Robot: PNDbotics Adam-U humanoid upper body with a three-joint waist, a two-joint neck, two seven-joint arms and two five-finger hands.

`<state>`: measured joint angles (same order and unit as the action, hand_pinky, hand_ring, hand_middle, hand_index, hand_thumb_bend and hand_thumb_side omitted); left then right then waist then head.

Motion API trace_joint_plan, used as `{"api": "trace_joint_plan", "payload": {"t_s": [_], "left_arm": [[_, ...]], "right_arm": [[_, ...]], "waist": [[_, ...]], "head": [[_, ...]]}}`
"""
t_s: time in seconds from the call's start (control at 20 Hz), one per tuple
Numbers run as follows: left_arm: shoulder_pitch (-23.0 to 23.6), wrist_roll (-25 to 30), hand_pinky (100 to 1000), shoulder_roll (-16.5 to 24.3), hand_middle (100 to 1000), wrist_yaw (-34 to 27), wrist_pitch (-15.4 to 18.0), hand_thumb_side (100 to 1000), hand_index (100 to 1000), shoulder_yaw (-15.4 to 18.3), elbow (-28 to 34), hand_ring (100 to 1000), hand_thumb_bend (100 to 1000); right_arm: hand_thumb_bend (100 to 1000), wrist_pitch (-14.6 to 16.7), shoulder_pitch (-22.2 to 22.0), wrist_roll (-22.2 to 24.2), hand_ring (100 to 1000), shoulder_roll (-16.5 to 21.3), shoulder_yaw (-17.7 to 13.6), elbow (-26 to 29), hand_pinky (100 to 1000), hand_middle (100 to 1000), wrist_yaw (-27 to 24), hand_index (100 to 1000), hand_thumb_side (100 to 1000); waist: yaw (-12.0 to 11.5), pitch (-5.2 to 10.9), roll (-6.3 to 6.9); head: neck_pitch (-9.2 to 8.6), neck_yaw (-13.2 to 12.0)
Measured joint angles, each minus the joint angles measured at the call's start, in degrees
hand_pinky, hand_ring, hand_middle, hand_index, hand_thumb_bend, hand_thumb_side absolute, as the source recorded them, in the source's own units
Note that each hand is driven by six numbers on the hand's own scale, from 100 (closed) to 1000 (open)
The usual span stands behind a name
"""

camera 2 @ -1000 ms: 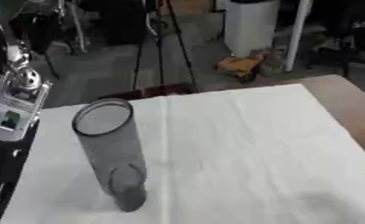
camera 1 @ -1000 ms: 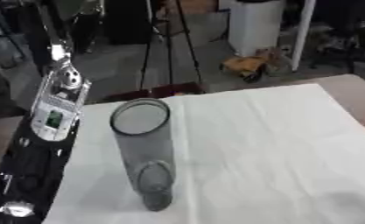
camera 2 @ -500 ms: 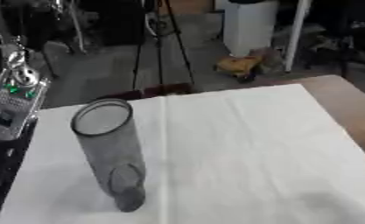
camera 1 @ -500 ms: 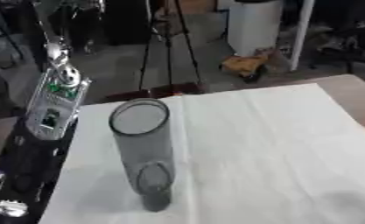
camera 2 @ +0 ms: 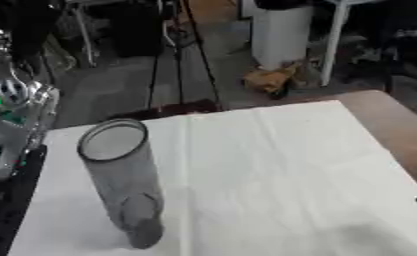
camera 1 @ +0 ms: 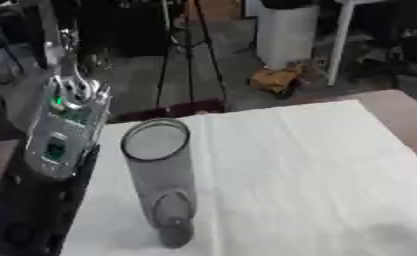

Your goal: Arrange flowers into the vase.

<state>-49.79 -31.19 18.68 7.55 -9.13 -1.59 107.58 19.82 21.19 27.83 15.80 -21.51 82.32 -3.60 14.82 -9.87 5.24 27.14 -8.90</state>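
Vase, a smoky glass cylinder (open-topped), stands upright on wrinkled white cloth; no fingers visible.

Silver left arm segment, green light, black casing below.

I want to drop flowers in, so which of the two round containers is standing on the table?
The grey see-through vase, upright on the white cloth; the white bin stands on the floor beyond the table.
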Motion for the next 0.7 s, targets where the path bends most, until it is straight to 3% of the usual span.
{"api": "trace_joint_plan", "payload": {"t_s": [0.25, 0.7], "left_arm": [[0.40, -0.27, 100, 1.01, 100, -5.14, -1.82, 422, 126, 0.07, 3.90, 100, 648], [0.86, -0.40, 100, 2.03, 100, -14.84, -1.17, 482, 127, 0.32, 4.34, 100, 620]], "right_arm": [[464, -0.01, 0.00, 0.01, 961, 0.00, 0.00, 0.01, 658, 391, 0.00, 705, 565], [465, -0.02, -0.01, 0.01, 961, 0.00, -0.01, 0.01, 659, 390, 0.00, 706, 564]], "waist": [[-0.01, 0.00, 0.00], [-0.09, 0.00, 0.00]], "head": [[-0.01, 0.03], [-0.54, 0.44]]}}
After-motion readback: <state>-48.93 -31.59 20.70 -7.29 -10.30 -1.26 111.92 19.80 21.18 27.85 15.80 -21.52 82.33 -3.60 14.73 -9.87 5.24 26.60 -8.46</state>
